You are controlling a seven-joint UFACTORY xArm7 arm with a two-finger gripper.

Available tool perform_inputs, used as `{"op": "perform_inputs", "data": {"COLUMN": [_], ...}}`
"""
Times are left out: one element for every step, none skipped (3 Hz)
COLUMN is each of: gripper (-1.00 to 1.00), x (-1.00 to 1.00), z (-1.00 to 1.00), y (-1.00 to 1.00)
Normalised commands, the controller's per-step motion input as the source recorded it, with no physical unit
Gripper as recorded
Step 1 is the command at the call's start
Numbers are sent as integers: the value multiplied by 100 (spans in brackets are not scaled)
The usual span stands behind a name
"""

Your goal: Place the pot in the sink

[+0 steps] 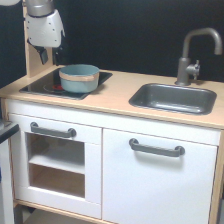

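Note:
The light blue-teal pot (79,78) with a tan band stands upright on the black stovetop (37,86) at the exterior view's left. The dark grey sink (174,98) is set in the counter at the exterior view's right, with nothing in it. My gripper (44,54) hangs from the white and grey arm at the upper left, above and behind the stovetop and to the left of the pot, apart from it. Two dark fingers of the gripper show with a gap between them, so it is open.
A grey faucet (192,55) rises behind the sink and arches over its far right. A wooden upright (31,62) stands behind the stovetop beside the arm. Light wooden counter (116,90) lies between stovetop and sink. White cabinet doors with grey handles are below.

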Motion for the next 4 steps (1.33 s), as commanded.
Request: {"op": "perform_inputs", "data": {"gripper": [-100, -100, 47, -100], "x": [55, 85, 100, -20], "z": [-96, -100, -100, -5], "y": [69, 100, 100, 19]}}
